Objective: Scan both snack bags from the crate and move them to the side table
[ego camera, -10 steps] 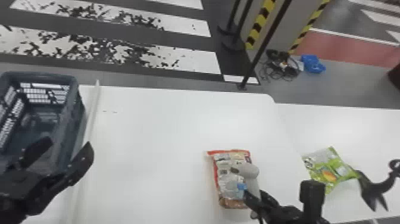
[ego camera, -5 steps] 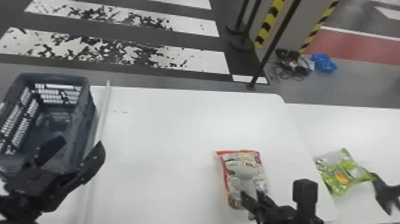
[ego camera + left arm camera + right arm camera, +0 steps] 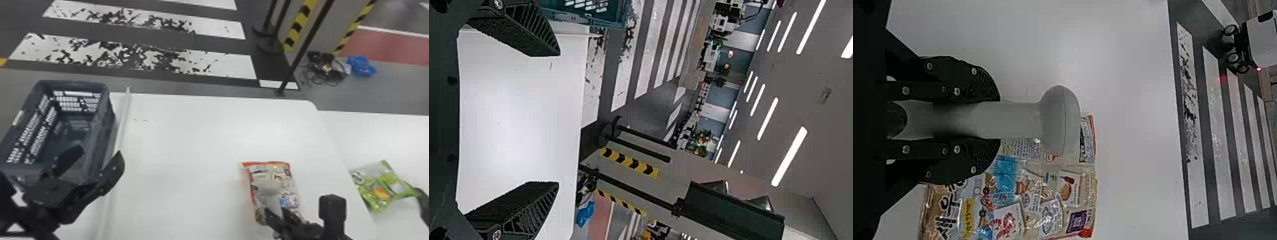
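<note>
1. Scan step in hand, by my reading! My right gripper (image 3: 998,121) was closed around the scanner (image 3: 1059,120), its head poised over the red-edged snack bag (image 3: 289,178), and that bag lay on the main table (image 3: 191,143). I couldn't tell whether scanner and bag touched, or whether the code had read.
2. Over to the right, the green snack bag (image 3: 373,191) lay on the side table (image 3: 383,137), near the main table's edge. That looked like 1 of 2 delivered, though I had no proof of its scan.
3. Left gripper (image 3: 99,154): fingers wide apart, nothing between them, by the near end of the crate (image 3: 73,84).
4. Next move, I judged: line the scanner up with the code and get the read. If the code faced down, the bag needed turning. After that, I had to set the scanner down, grip the bag and carry it across to the side table.
</note>
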{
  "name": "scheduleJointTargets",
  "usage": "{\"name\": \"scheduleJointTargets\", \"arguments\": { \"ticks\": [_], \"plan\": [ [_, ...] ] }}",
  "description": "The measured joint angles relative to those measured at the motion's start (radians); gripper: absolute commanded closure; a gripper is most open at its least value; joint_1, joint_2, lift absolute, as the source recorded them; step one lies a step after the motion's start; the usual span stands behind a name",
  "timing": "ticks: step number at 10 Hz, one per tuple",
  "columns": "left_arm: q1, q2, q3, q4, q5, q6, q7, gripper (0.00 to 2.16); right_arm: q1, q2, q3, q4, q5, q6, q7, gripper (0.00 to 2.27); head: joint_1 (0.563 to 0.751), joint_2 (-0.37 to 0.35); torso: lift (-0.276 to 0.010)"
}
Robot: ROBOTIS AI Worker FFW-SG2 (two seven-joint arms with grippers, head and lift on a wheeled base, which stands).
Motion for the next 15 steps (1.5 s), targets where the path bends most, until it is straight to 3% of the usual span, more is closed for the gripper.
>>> {"name": "scheduleJointTargets", "arguments": {
  "ticks": [6,8,11,13,15],
  "plan": [
    [0.002,-0.001,0.004,-0.001,0.001,0.0,0.0,0.07,0.013,0.0,-0.017,-0.027,-0.025,-0.023,0.001,2.24,0.695,-0.196,-0.029],
    [0.004,-0.001,0.004,-0.003,0.0,0.0,-0.001,0.07,-0.006,0.0,-0.086,-0.07,-0.065,0.013,0.009,2.24,0.695,-0.231,-0.029],
    [0.014,0.0,0.013,-0.016,0.0,0.0,-0.003,0.07,-0.134,0.0,-0.238,-0.006,-0.093,0.081,0.036,2.24,0.695,-0.321,-0.029],
    [0.018,0.0,0.019,-0.017,0.001,0.0,-0.003,0.07,-0.186,-0.031,-0.305,0.073,-0.11,0.092,0.051,2.24,0.695,-0.35,-0.029],
    [0.018,-0.001,0.02,-0.018,0.001,0.0,-0.005,0.07,-0.238,-0.101,-0.348,0.199,-0.106,0.046,0.062,2.24,0.695,-0.35,-0.029]
  ]
}}
